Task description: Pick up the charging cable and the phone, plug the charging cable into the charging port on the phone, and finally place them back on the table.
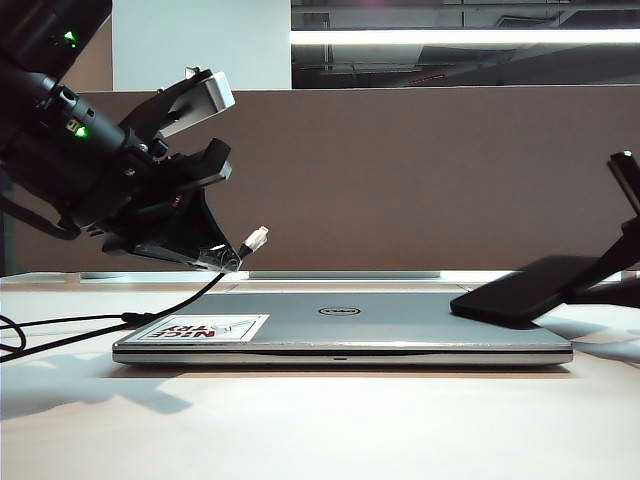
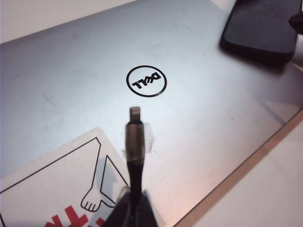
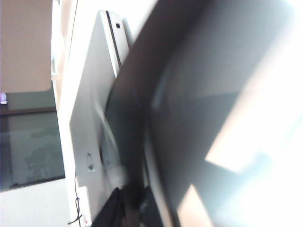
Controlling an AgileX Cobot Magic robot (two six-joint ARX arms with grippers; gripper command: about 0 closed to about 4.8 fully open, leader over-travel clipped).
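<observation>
The left gripper [image 1: 215, 258] is clamped on the charging cable [image 2: 134, 156] and holds its silvery plug above the silver Dell laptop [image 1: 400, 325], pointing toward the phone [image 1: 520, 288]. The right gripper [image 1: 600, 280] is at the phone's far end, seemingly pinching it; it is nearly shut, but whether it is still closing I cannot tell, since its wrist view is blurred. The phone, a glossy black slab, is tilted, with one end lifted off the lid. A weak pinch could let it slip, and the plug would miss the port.
</observation>
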